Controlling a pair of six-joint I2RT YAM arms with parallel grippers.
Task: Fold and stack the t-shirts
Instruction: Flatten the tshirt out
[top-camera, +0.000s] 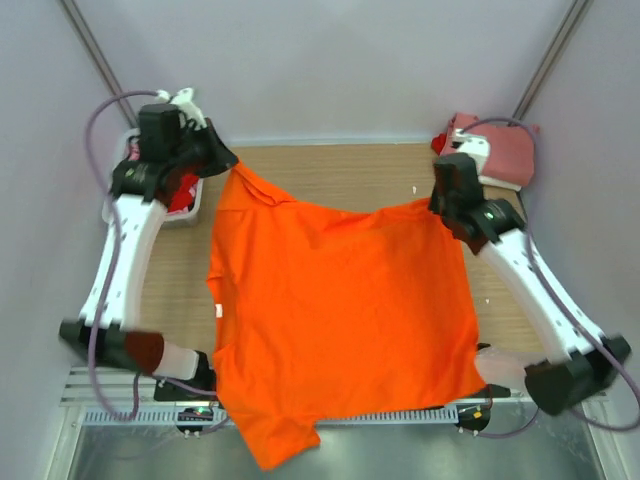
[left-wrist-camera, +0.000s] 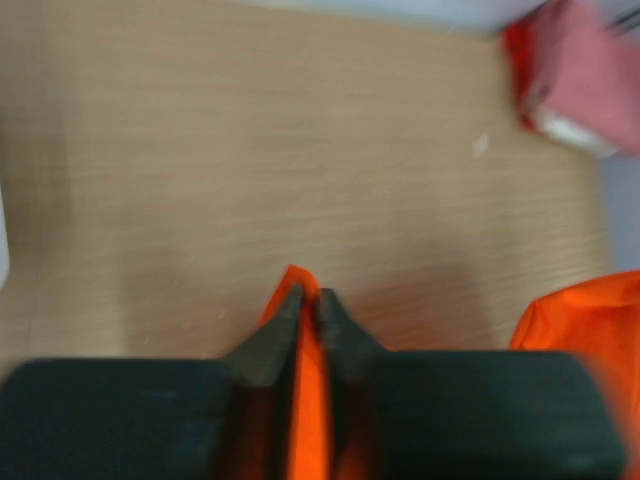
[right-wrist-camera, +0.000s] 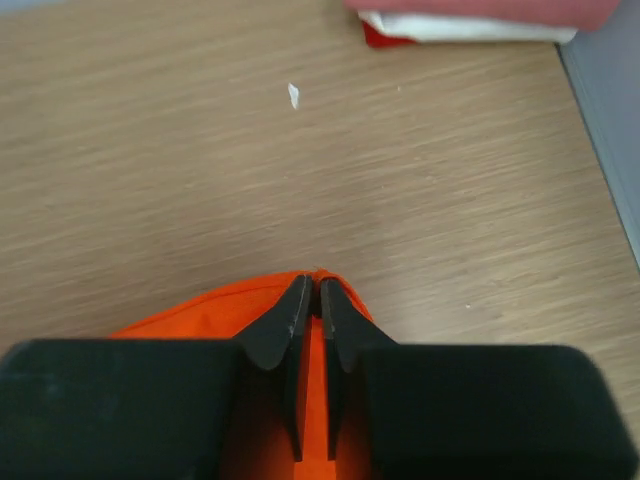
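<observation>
A bright orange t-shirt (top-camera: 335, 320) is stretched above the wooden table, its near end hanging over the front edge. My left gripper (top-camera: 228, 160) is shut on its far left corner; the wrist view shows orange cloth (left-wrist-camera: 305, 400) pinched between the fingers. My right gripper (top-camera: 437, 205) is shut on the far right corner, with cloth (right-wrist-camera: 312, 400) between its fingers. A small white label (top-camera: 218, 310) shows at the shirt's left edge. A folded stack of salmon-pink, white and red shirts (top-camera: 500, 152) lies at the far right corner and shows in the left wrist view (left-wrist-camera: 585, 80) and right wrist view (right-wrist-camera: 470, 18).
A white mesh basket (top-camera: 125, 195) with red cloth (top-camera: 183, 195) inside stands at the far left, behind my left arm. A small white scrap (right-wrist-camera: 293, 95) lies on the bare wood (top-camera: 340, 170) beyond the shirt. Grey walls enclose the table.
</observation>
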